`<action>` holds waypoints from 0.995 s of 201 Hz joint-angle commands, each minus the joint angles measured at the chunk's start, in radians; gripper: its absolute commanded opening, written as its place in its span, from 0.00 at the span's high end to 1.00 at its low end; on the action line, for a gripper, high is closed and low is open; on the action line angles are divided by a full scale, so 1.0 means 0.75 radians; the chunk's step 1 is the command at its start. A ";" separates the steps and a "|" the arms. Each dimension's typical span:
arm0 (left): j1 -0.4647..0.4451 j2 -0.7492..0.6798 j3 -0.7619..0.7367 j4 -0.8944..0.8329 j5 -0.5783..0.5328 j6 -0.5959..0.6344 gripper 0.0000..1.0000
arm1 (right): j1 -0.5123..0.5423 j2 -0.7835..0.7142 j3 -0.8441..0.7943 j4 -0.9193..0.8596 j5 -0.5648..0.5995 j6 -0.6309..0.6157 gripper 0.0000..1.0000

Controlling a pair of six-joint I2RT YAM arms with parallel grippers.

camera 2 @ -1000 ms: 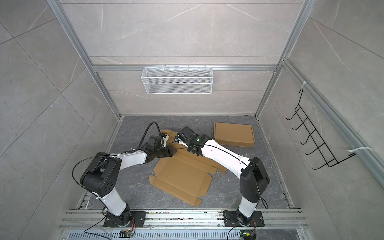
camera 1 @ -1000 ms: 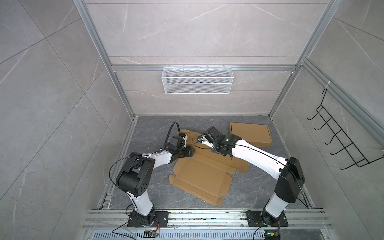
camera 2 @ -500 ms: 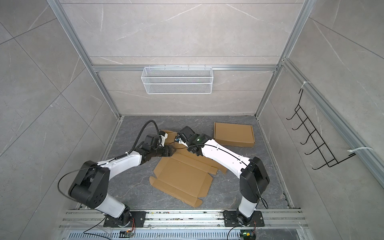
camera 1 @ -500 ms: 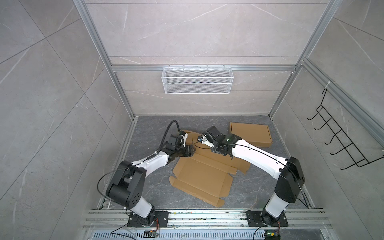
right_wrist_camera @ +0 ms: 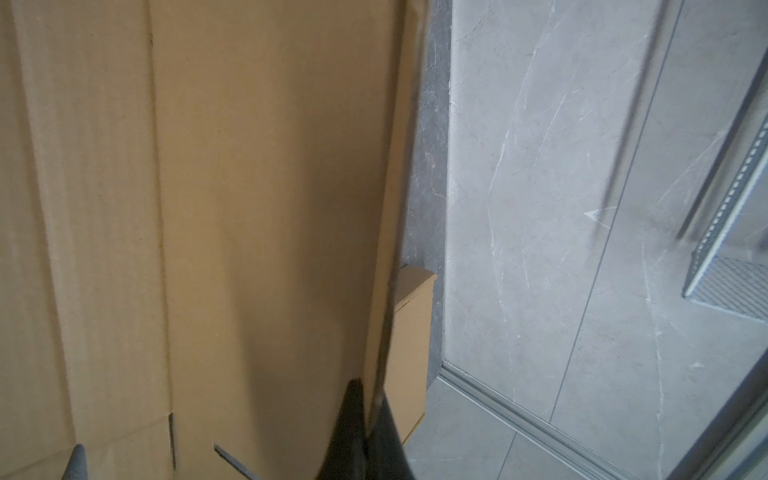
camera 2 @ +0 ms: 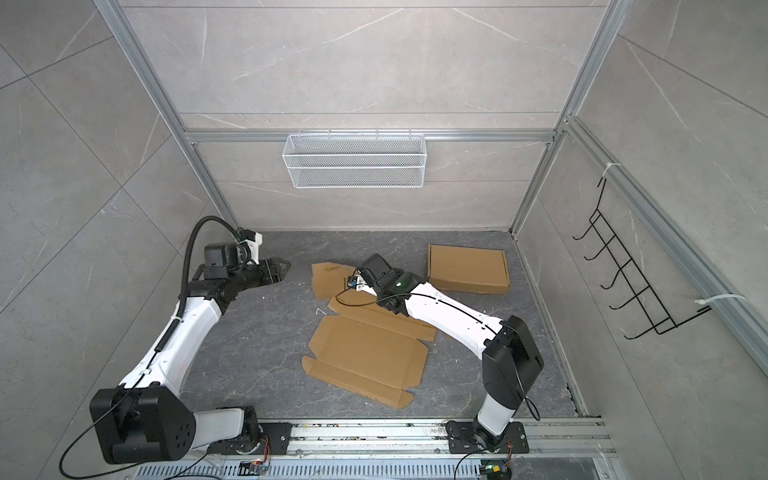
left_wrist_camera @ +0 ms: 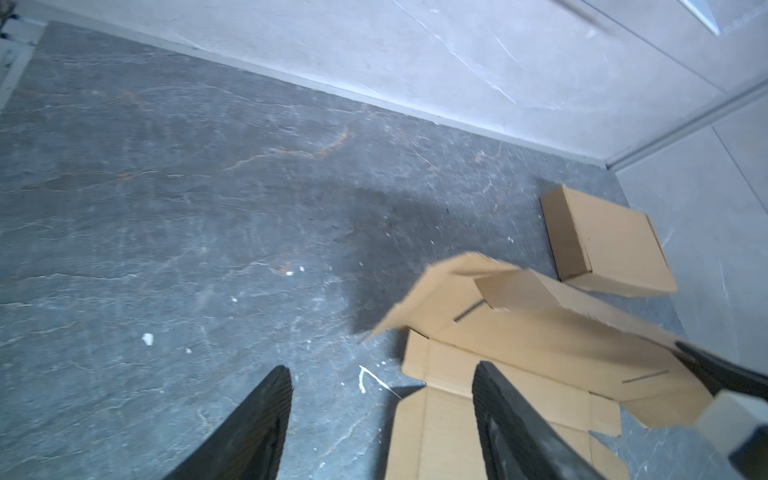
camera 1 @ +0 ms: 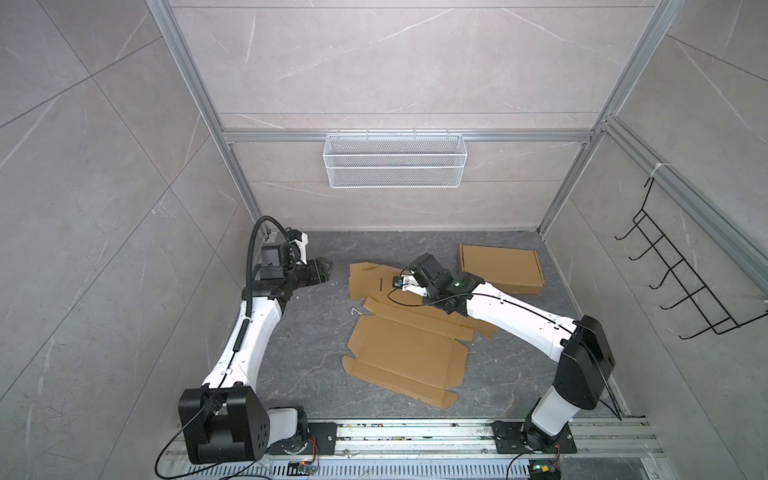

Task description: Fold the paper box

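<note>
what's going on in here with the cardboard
Two arms are working on a paper box that lies mostly flat on the floor. The right gripper is shut on the edge of its far flap, holding it raised. The left gripper is open and empty, off to the left, apart from the cardboard. A finished folded box sits back right.

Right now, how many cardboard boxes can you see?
2: a folded box at back right, a flat blank mid-floor, its edge pinched by the right hand. None looks hidden.
</note>
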 commanded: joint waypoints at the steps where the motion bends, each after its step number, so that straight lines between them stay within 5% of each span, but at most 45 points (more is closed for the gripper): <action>1: 0.057 0.129 0.066 0.026 0.174 -0.116 0.28 | 0.008 -0.049 -0.056 0.103 0.028 -0.103 1.00; 54: 0.046 0.535 0.215 0.153 0.160 -0.173 0.30 | 0.008 -0.080 -0.132 0.215 -0.005 -0.158 1.00; 116: -0.095 0.756 0.225 0.210 0.290 -0.002 0.29 | 0.007 -0.104 -0.172 0.247 -0.038 -0.171 1.00; 164: -0.105 0.737 0.157 0.270 0.448 0.018 0.30 | 0.008 -0.115 -0.174 0.229 -0.050 -0.174 1.00; 200: -0.137 0.599 0.045 0.269 0.353 0.008 0.30 | 0.007 -0.096 -0.139 0.172 -0.050 -0.151 1.00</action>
